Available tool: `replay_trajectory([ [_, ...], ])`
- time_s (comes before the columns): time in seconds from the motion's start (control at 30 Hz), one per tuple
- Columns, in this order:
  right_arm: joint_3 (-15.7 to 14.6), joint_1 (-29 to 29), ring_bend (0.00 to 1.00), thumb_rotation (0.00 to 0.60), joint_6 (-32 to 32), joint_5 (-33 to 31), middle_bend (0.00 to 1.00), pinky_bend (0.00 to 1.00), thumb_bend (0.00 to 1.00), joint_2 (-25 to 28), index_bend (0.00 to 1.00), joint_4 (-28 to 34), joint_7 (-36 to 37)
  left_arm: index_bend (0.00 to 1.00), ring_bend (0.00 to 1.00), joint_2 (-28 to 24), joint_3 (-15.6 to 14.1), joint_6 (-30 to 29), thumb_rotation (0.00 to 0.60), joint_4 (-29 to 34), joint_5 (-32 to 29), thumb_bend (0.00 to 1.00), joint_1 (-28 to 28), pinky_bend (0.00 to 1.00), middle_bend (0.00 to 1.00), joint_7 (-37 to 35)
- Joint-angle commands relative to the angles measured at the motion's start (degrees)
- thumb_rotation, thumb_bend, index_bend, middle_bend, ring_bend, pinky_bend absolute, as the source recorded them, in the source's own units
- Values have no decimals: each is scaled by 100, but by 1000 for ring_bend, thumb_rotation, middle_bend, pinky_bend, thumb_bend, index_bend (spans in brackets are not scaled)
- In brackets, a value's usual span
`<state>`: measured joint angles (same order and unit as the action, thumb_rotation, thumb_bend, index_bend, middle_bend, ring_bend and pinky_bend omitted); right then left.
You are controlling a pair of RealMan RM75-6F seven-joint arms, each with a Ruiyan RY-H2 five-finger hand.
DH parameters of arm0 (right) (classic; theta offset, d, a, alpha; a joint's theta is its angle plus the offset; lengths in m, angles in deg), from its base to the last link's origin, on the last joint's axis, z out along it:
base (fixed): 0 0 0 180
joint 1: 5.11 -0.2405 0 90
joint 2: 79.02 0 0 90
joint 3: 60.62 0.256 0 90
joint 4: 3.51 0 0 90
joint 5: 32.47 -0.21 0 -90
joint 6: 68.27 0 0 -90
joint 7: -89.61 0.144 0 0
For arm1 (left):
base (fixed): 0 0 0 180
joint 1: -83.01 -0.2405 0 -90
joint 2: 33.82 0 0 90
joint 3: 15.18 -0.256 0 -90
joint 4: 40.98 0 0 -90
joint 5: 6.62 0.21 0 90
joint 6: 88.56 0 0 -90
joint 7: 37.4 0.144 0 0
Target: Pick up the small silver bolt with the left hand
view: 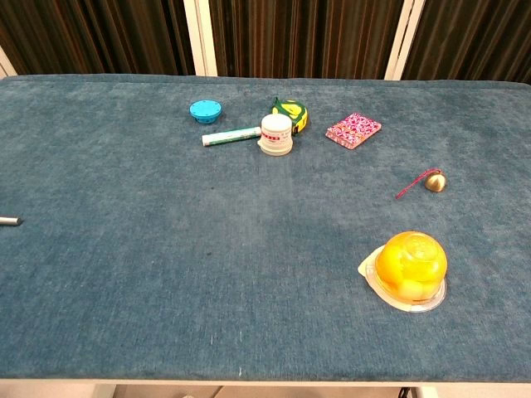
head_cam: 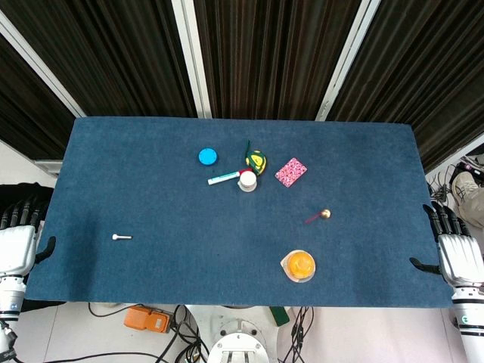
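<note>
The small silver bolt [head_cam: 121, 237] lies flat on the blue table cloth [head_cam: 151, 197] near the left side; only its tip [view: 8, 220] shows at the left edge of the chest view. My left hand [head_cam: 17, 246] hangs off the table's left edge, well left of the bolt, fingers apart and holding nothing. Off the right edge hangs my right hand [head_cam: 457, 253], also empty with fingers apart. Neither hand appears in the chest view.
A blue cap [head_cam: 208, 156], a marker [head_cam: 224, 179], a white jar [head_cam: 247, 180], a yellow tape measure [head_cam: 257, 160] and a pink pouch [head_cam: 290, 172] cluster at the back centre. A brass bell [head_cam: 325, 214] and an orange jelly cup [head_cam: 299, 265] sit to the right.
</note>
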<state>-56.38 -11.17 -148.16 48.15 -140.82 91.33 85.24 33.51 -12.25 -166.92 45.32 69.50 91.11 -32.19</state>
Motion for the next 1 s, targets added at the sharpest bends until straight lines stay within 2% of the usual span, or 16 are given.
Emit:
replay_trajectory([
  [0.03,0,0,68,600,1,-1,74,173,161,2,57,2,1,122,0,-1,5,3,600,-3,1,342,-5,68,15,-3],
  [0.4,-2,0,67,600,3,6,74,173,161,2,57,-2,12,122,0,4,-1,44,600,23,37,342,-12,68,15,22],
  [0.6,-7,9,67,600,-2,-2,75,173,161,-5,57,22,4,122,0,49,-28,109,600,356,146,322,56,68,15,160],
  [0.67,-5,12,67,600,-6,-6,74,173,161,-4,57,26,-1,122,0,91,-42,191,600,547,197,302,138,68,15,360],
  [0.8,-12,9,67,600,12,-11,74,173,161,-4,57,29,-12,124,0,164,-15,470,600,1160,8,261,378,68,15,1338],
  [1.0,-13,-9,68,600,58,-25,75,173,161,7,57,29,0,198,0,474,69,875,600,1696,-429,245,726,68,15,2196],
])
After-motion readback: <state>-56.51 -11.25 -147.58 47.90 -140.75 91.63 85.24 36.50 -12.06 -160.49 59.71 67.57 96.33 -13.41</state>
